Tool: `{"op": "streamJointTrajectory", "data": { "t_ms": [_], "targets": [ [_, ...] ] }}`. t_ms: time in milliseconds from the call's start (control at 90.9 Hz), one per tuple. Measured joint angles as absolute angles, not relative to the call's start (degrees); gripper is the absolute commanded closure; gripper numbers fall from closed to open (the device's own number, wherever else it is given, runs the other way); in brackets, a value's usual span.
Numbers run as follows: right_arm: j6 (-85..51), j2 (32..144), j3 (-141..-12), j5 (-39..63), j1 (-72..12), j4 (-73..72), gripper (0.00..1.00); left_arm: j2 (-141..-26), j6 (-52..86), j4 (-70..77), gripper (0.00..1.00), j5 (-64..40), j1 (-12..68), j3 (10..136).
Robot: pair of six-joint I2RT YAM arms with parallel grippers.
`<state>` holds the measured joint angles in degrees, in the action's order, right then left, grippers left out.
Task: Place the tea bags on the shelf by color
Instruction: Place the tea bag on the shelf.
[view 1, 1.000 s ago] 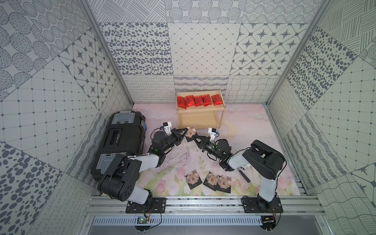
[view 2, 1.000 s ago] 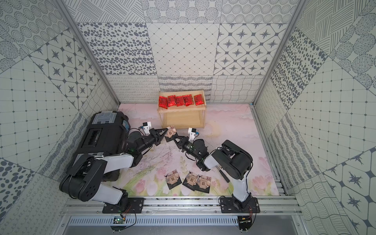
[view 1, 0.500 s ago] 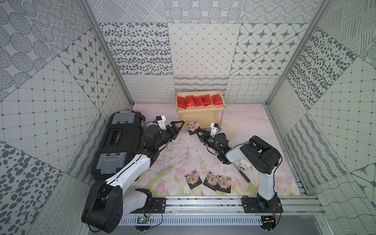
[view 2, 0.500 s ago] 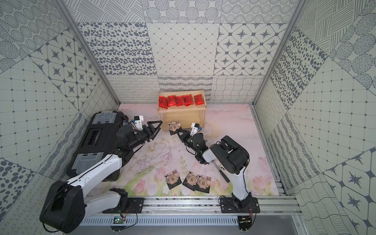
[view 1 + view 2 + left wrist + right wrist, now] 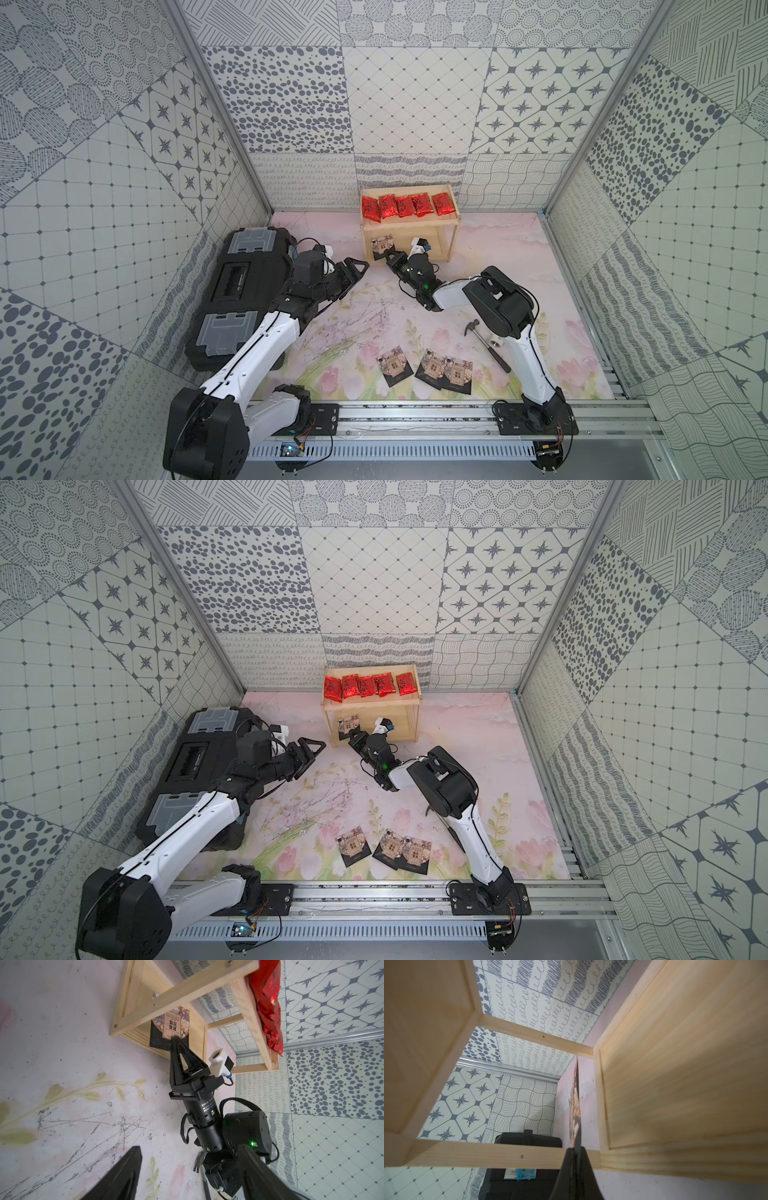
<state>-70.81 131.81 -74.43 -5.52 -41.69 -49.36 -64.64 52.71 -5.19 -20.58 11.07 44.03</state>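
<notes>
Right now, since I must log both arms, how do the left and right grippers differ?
The left gripper is open and empty; the right gripper is shut on a dark sachet. The left gripper hangs short of the shelf; the right gripper reaches its lower tier. Both are black.

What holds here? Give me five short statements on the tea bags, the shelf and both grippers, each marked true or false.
1. Five red packets lie on the top tier of the shelf. True.
2. The right gripper is open and empty. False: it is shut on a dark sachet at the lower tier.
3. Three dark sachets lie on the table, in front of the arms. True.
4. The left gripper holds a red packet. False: it is open and holds nothing.
5. The hammer lies on the shelf. False: it lies on the table beside the right arm.
</notes>
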Motion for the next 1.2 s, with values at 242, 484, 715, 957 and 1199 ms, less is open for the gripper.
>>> {"op": "streamJointTrajectory", "data": {
  "t_ms": [242,484,715,957,1199],
  "targets": [
    [-69.71,136.18,-82.06,-7.7,-42.33,-43.59,1.0,-64.31,50.72,-9.91,0.22,-20.23,11.09,44.03],
    [-69.17,137.23,-84.53,-9.39,-42.61,-40.82,1.0,-64.03,49.58,-11.81,0.22,-20.25,11.09,43.88],
    [-68.51,138.19,-85.56,-10.61,-42.83,-39.31,0.95,-63.66,49.32,-12.47,0.22,-20.25,11.09,43.72],
    [-68.58,139.13,-85.76,-11.22,-43.31,-38.48,0.82,-63.31,49.3,-12.51,0.22,-20.29,11.11,43.42],
    [-68.49,139.11,-85.95,-11.46,-43.77,-39.07,0.65,-63.07,49.3,-12.51,0.22,-20.45,11.11,43.27]
  ]
}}
